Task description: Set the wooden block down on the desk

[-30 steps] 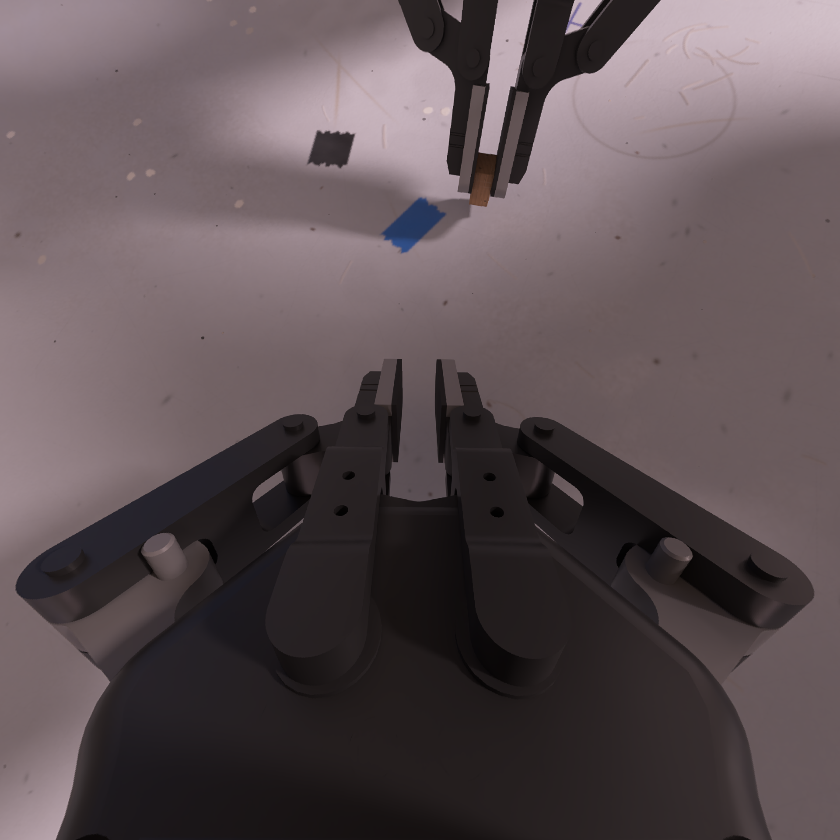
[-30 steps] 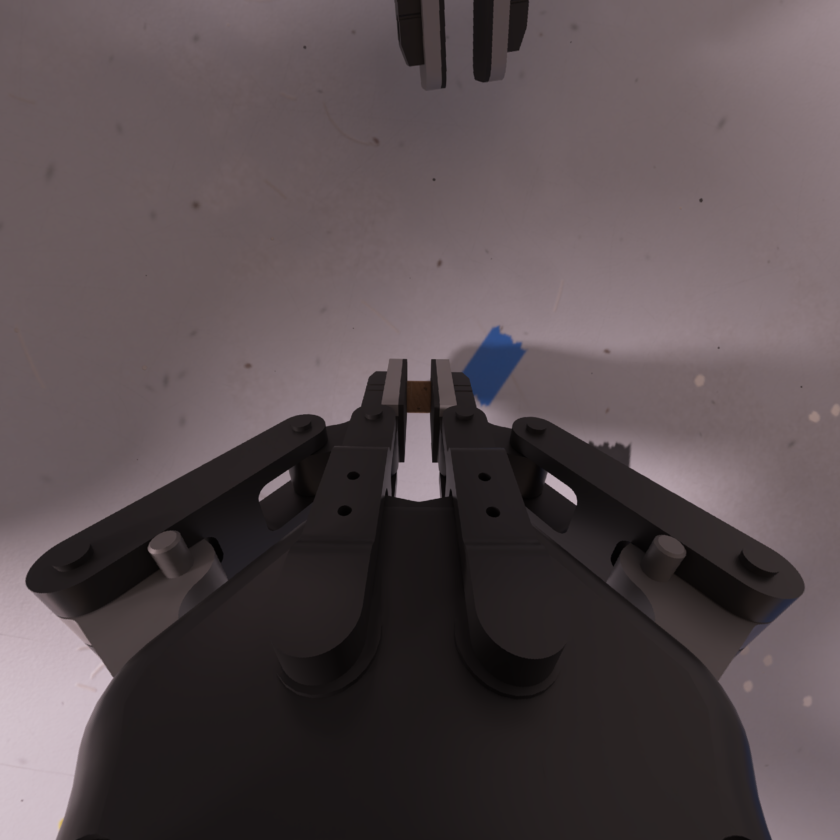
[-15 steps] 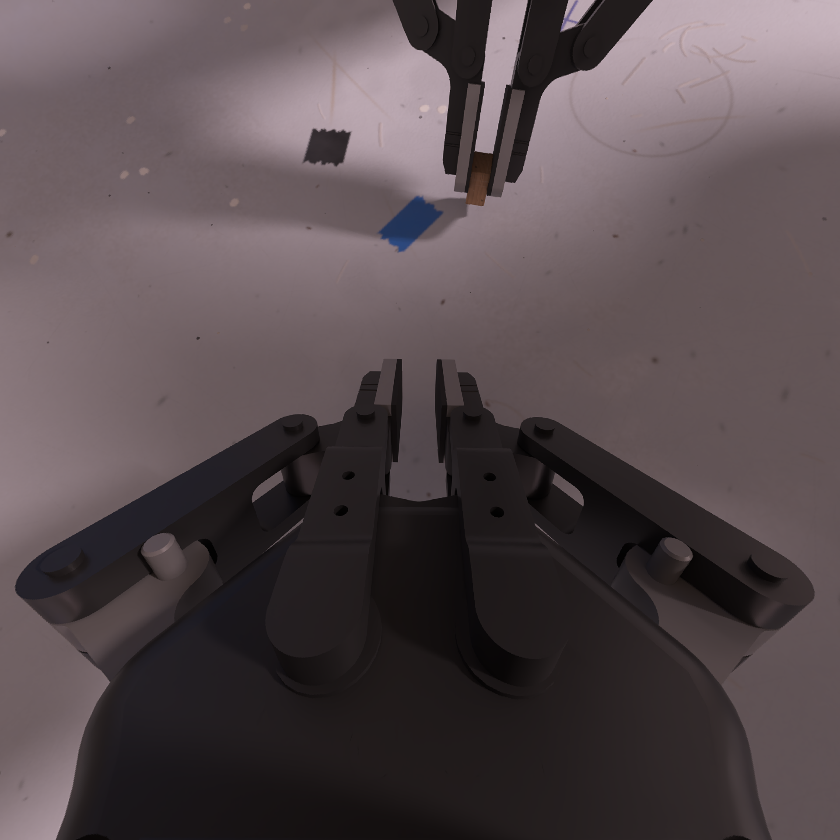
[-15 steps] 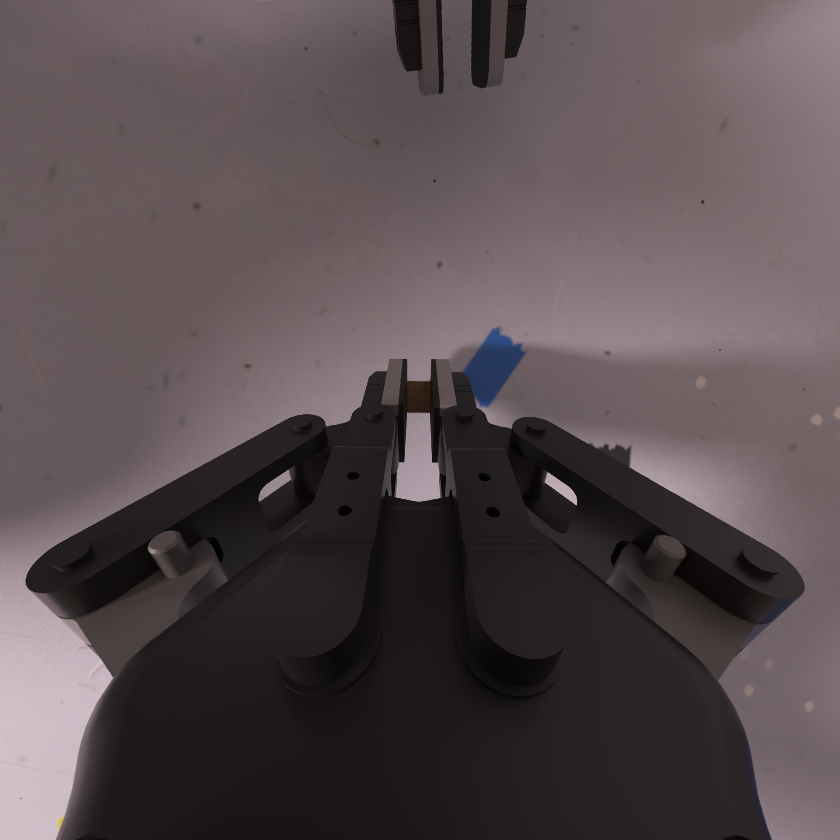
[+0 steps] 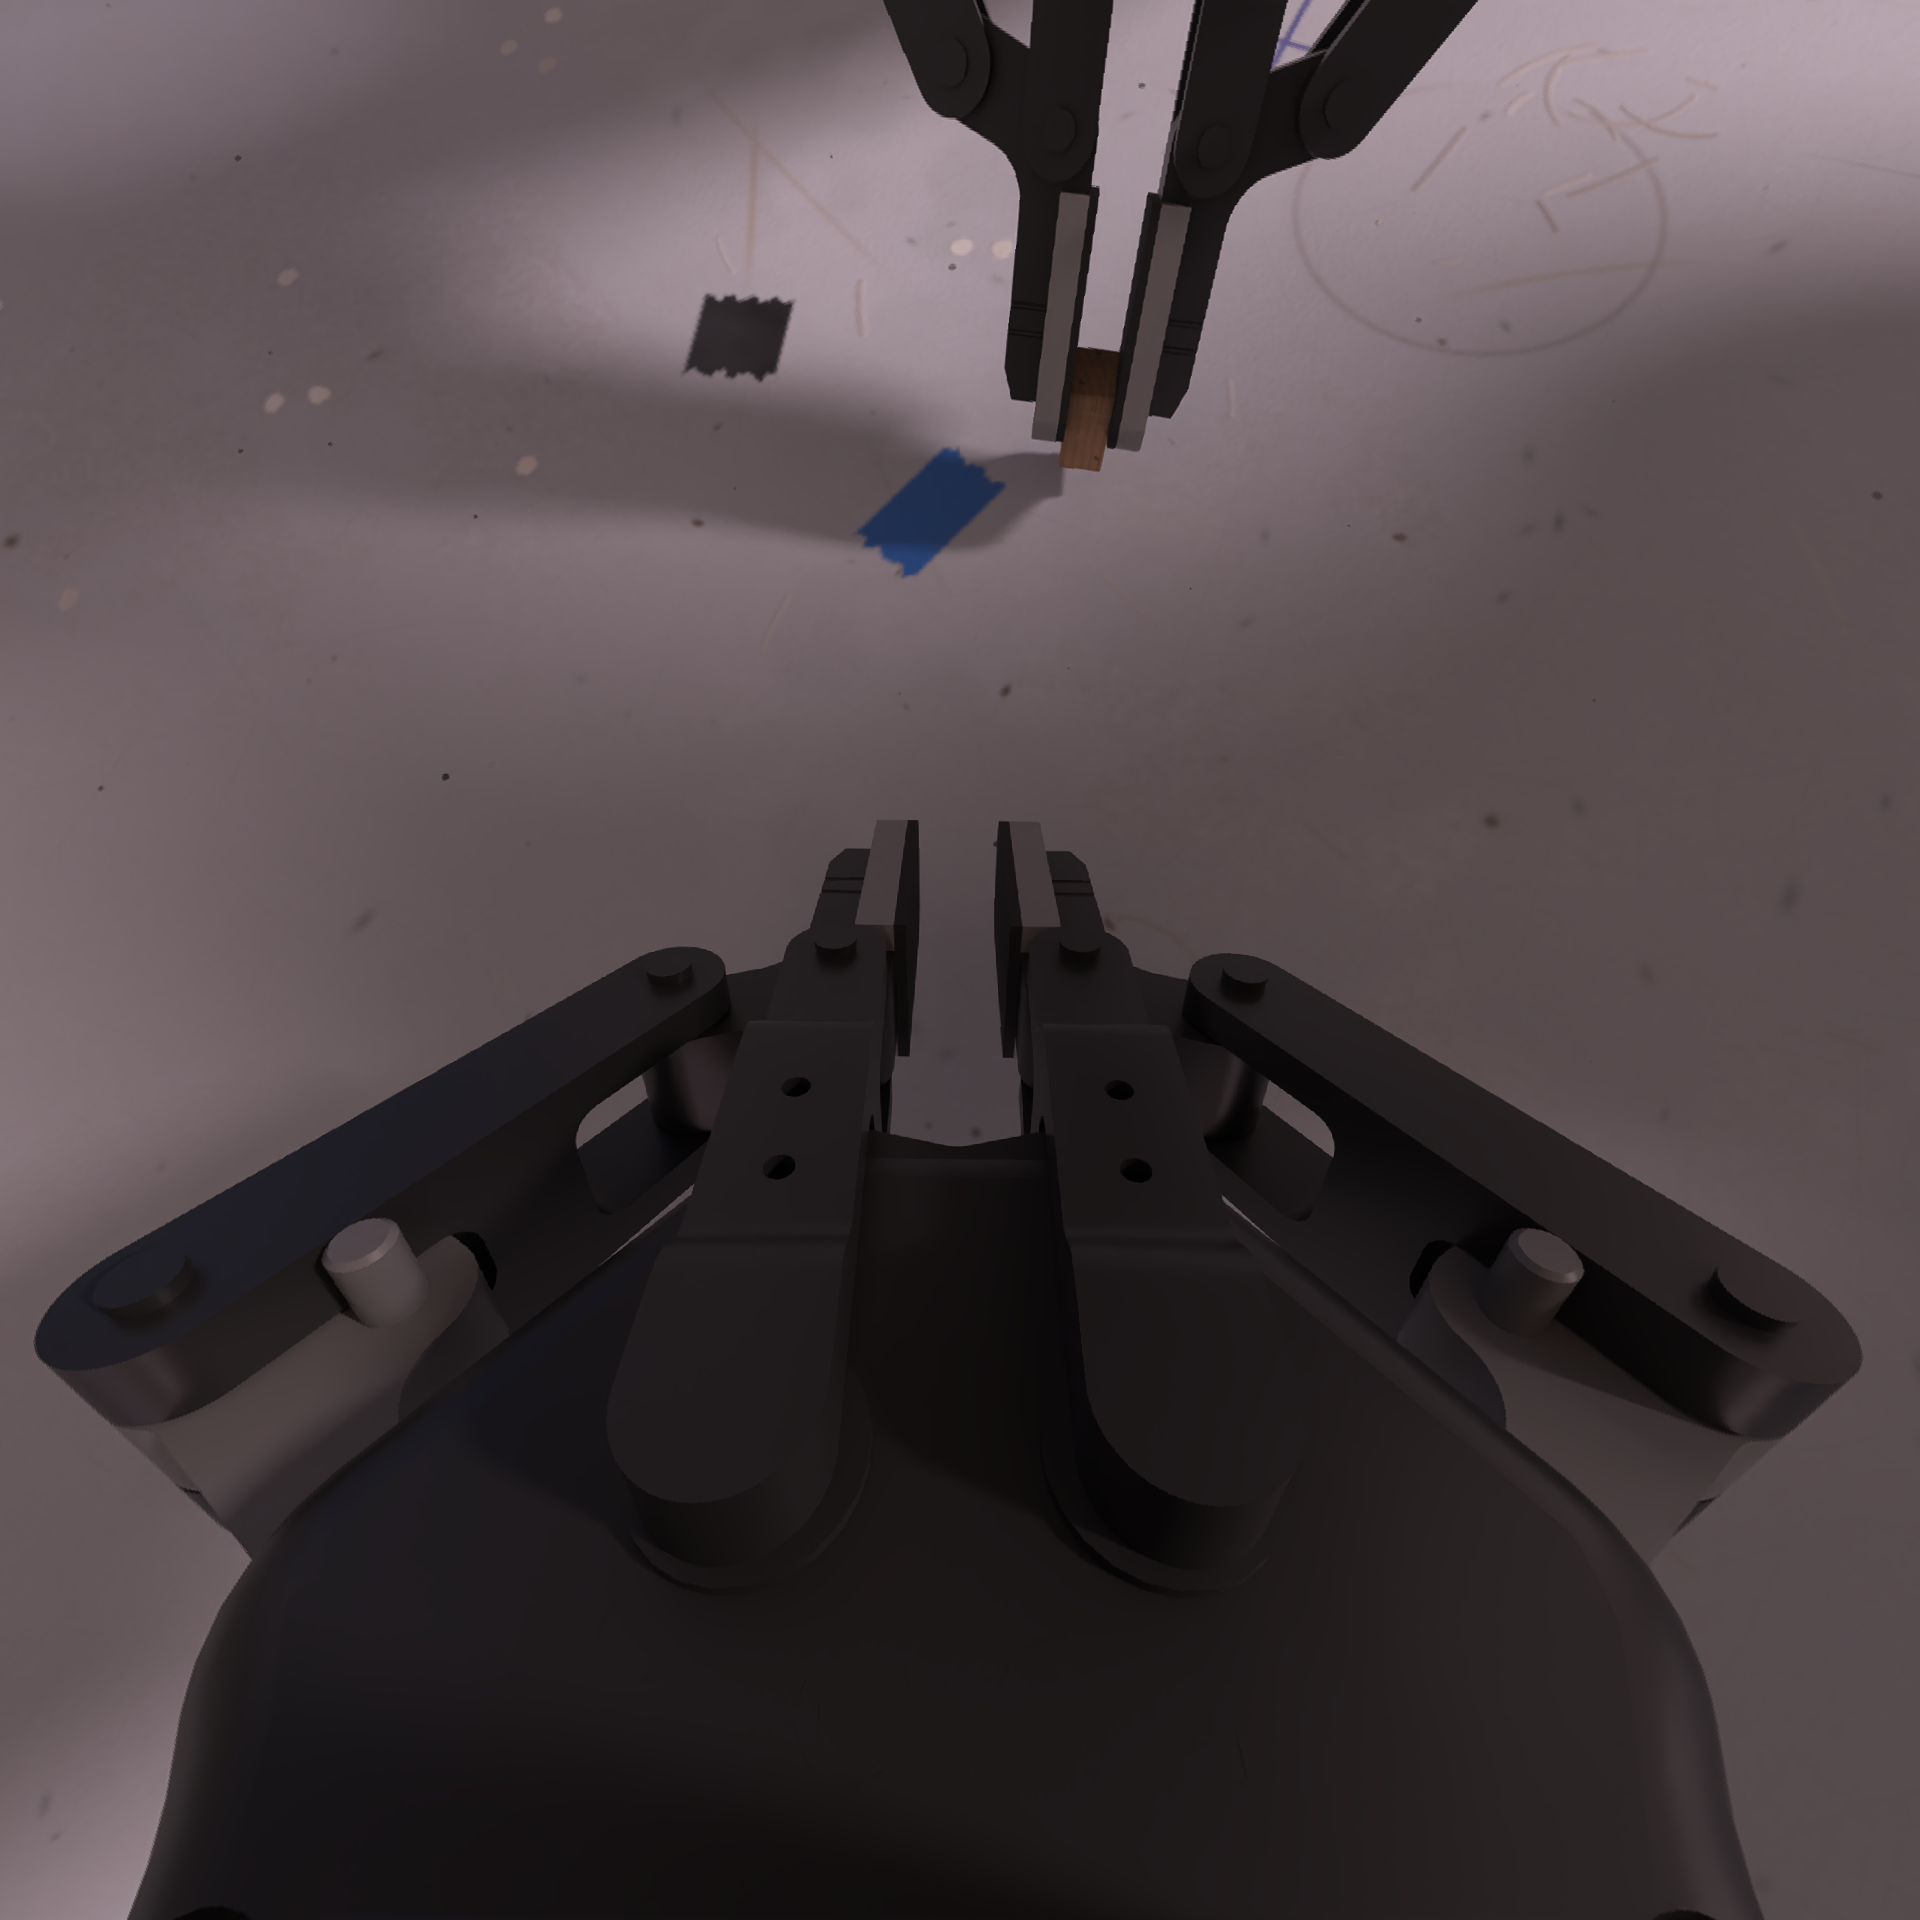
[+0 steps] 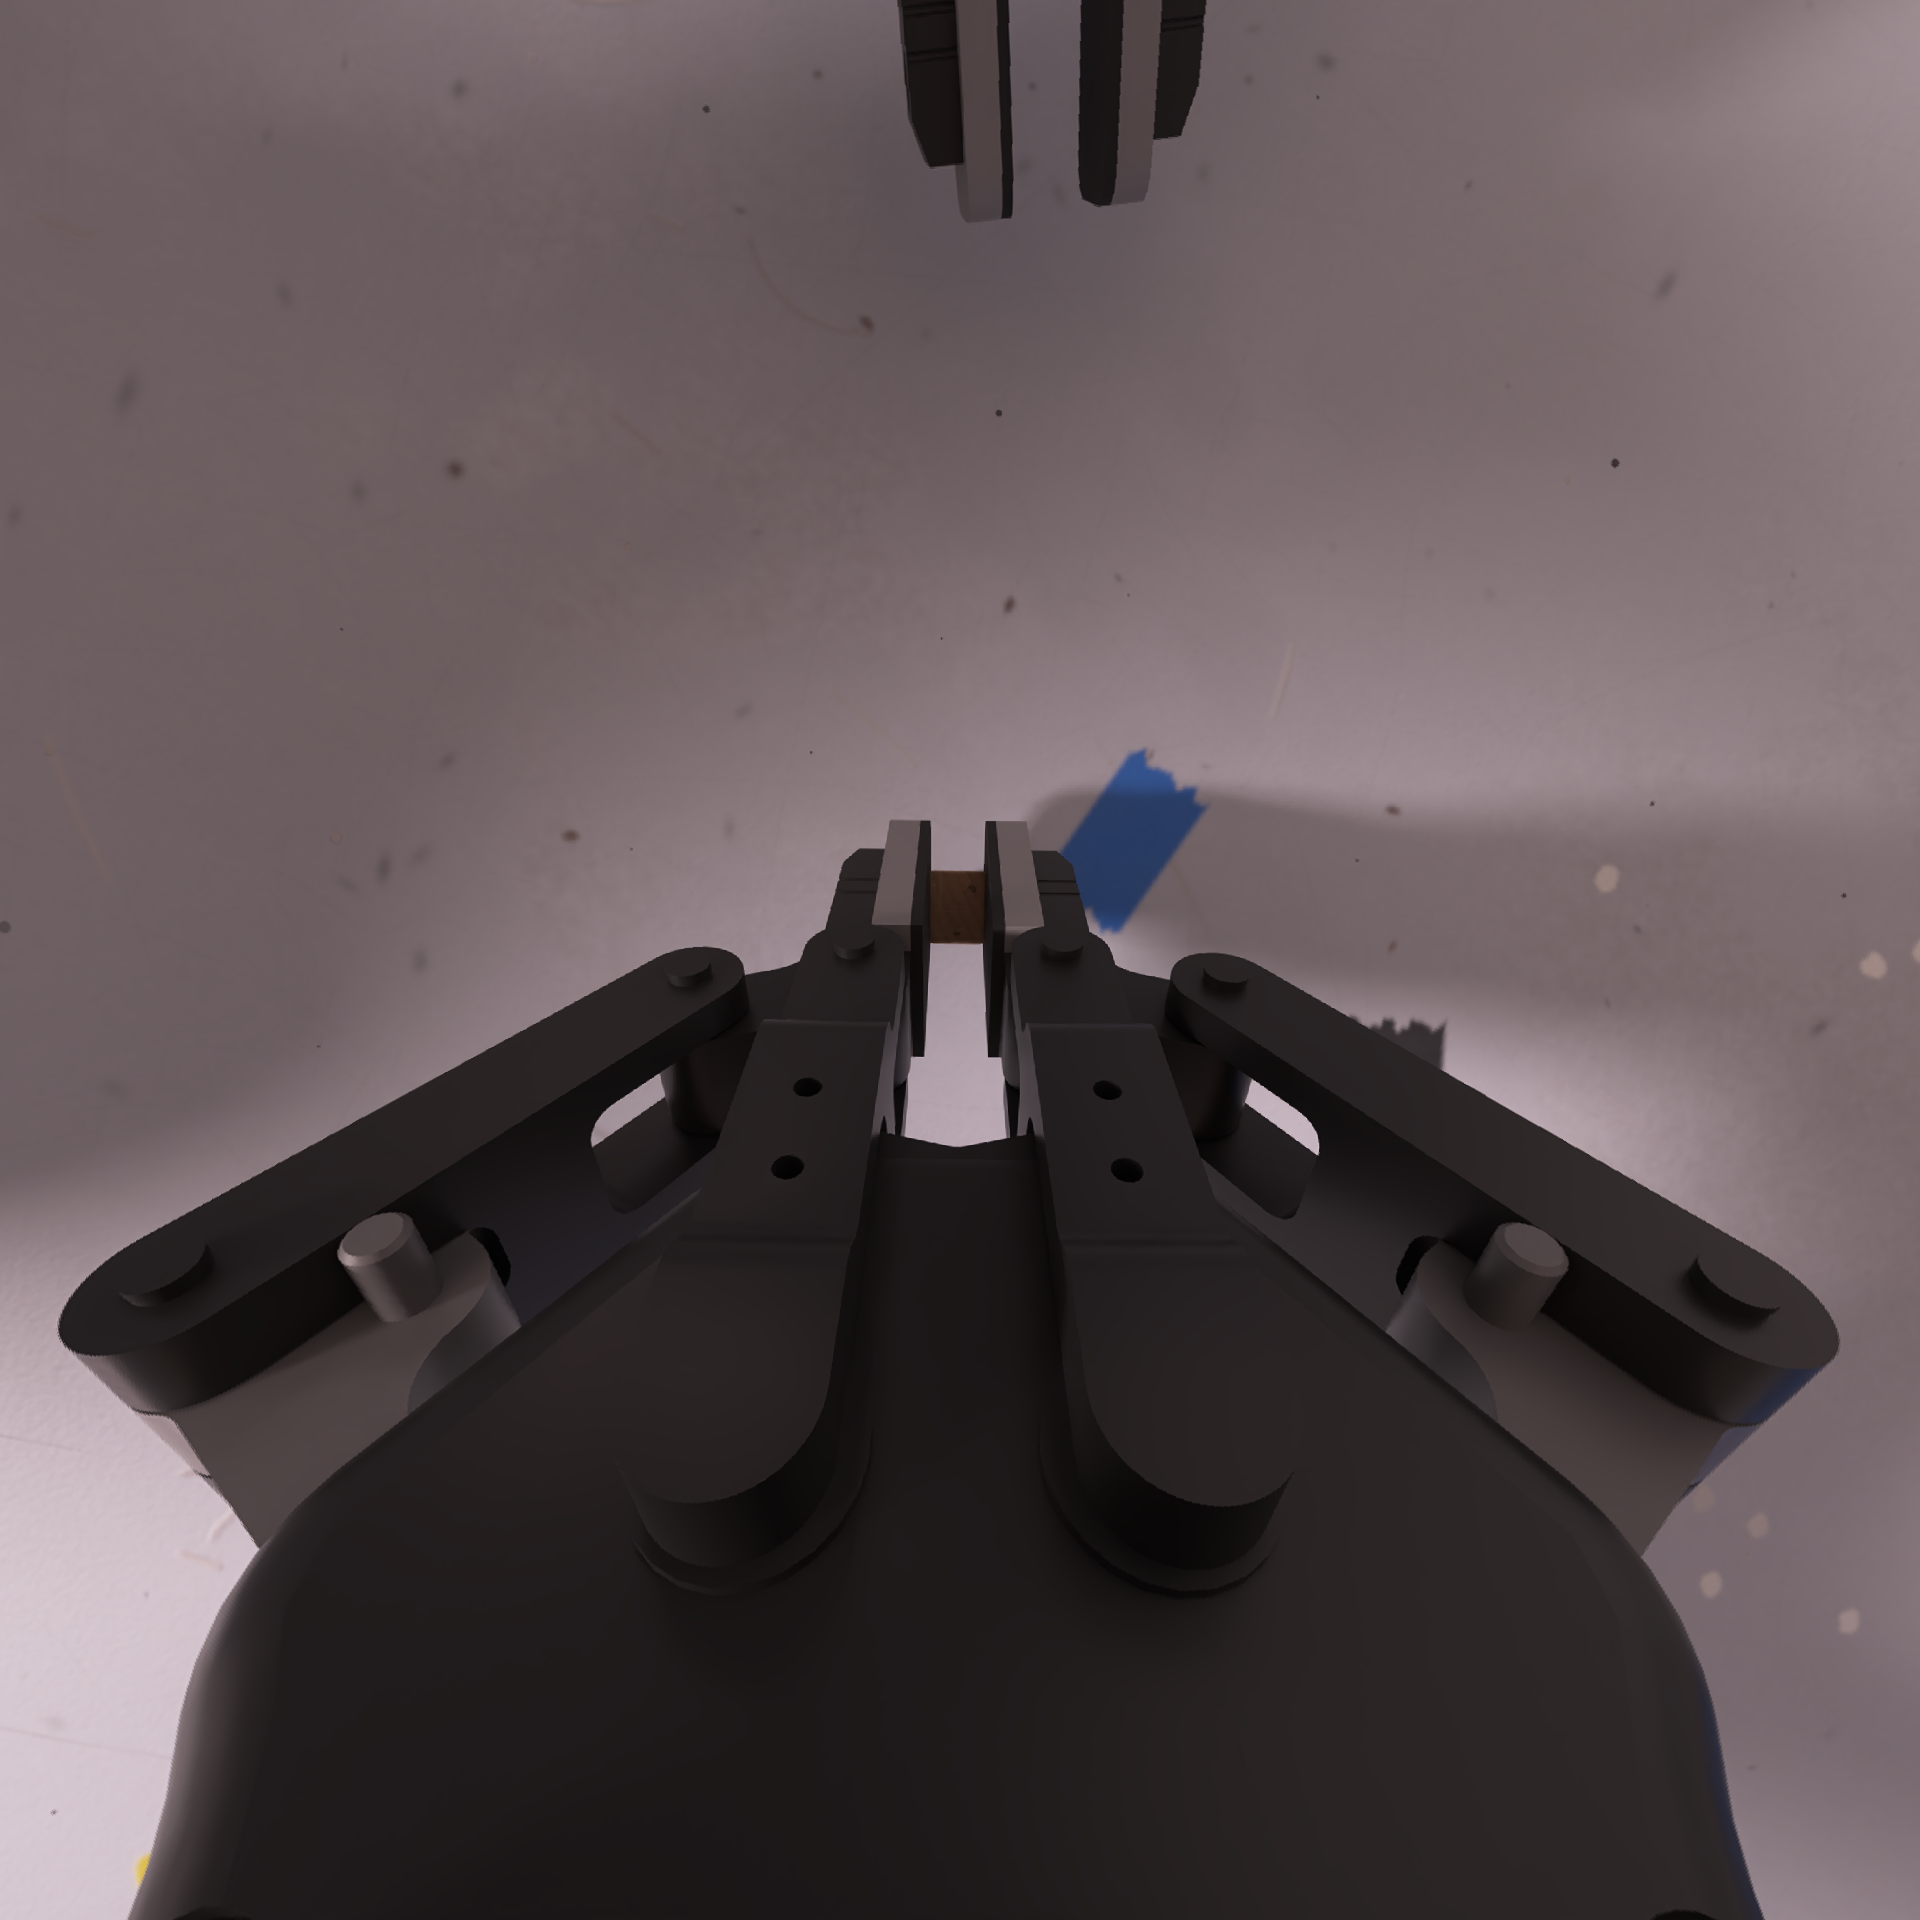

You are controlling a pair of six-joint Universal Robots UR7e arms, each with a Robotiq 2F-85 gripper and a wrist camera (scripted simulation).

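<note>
The small wooden block (image 5: 1088, 424) is pinched between the pads of my right gripper (image 5: 1089, 431), which hangs fingers-down at the top of the left wrist view. The block's lower end sticks out below the fingertips, close to the pale desk (image 5: 1351, 675); I cannot tell if it touches. In the right wrist view the block (image 6: 957, 907) sits between the right gripper's (image 6: 957, 883) pads. My left gripper (image 5: 957, 873) is empty, its pads a narrow gap apart. It faces the right gripper from a distance and shows at the top of the right wrist view (image 6: 1044, 197).
A blue tape strip (image 5: 928, 509) lies on the desk just left of the block and also shows in the right wrist view (image 6: 1132, 836). A black tape square (image 5: 740, 338) lies farther left. A scratched circle (image 5: 1475, 208) marks the desk to the right.
Almost nothing: the views drift very slightly. The right gripper stays shut on the block and the left gripper's gap is unchanged.
</note>
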